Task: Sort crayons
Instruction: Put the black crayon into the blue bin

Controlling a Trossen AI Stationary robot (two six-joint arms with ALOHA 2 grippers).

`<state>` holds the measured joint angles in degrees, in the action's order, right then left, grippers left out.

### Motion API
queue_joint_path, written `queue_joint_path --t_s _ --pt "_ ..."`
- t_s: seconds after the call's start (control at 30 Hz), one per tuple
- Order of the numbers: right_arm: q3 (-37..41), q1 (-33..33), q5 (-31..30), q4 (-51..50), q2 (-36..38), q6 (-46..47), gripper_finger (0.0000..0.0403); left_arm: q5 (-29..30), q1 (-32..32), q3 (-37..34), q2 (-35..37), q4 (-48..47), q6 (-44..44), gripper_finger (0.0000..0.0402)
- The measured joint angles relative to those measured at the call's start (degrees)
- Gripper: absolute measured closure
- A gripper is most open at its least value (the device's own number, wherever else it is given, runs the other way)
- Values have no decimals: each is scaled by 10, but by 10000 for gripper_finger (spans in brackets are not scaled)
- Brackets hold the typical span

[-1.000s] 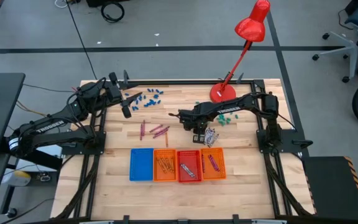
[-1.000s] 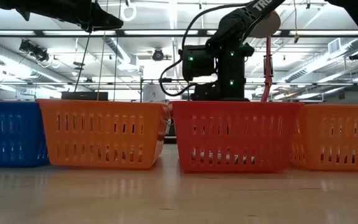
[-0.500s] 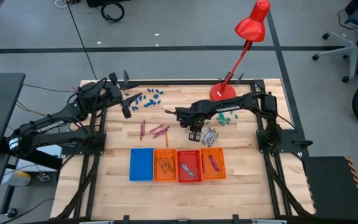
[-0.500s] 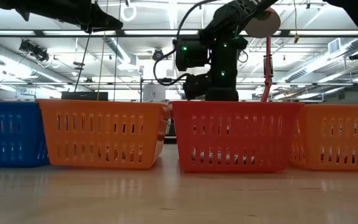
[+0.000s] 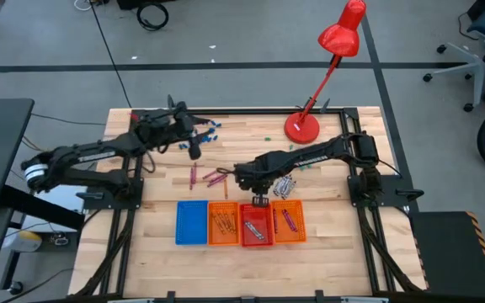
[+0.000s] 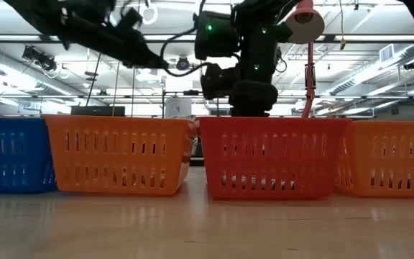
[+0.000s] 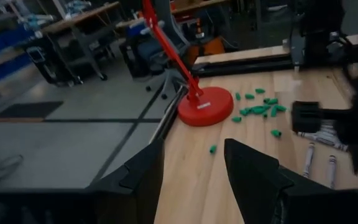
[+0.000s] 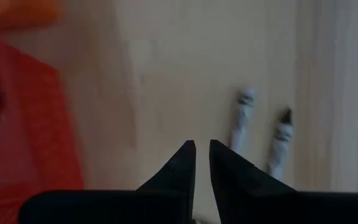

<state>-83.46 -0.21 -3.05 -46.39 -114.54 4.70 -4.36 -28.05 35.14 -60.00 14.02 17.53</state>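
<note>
right gripper at red tray edge, fingers nearly pinched, nothing visibly held; grey crayons just beside. left gripper part open, far off.

A light wooden table filled the centre of the overhead frame. Four small trays sat in a row near its lower edge: blue, orange, red, orange. Magenta crayons lay centre-left, grey crayons centre-right, blue bits upper left, green bits upper right beside a red lamp base.
</note>
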Motion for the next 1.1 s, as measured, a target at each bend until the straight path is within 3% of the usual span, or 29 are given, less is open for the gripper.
queue_joint_path --t_s 0.23,0.37,1.1 --pt "21 -18 31 42 1 -32 350 0 12 0 -73 57 -9 221" --pt "48 -27 51 78 1 -33 350 0 18 0 -74 64 -14 221" --pt "66 -69 15 39 9 -7 345 0 33 0 -75 19 -30 221"
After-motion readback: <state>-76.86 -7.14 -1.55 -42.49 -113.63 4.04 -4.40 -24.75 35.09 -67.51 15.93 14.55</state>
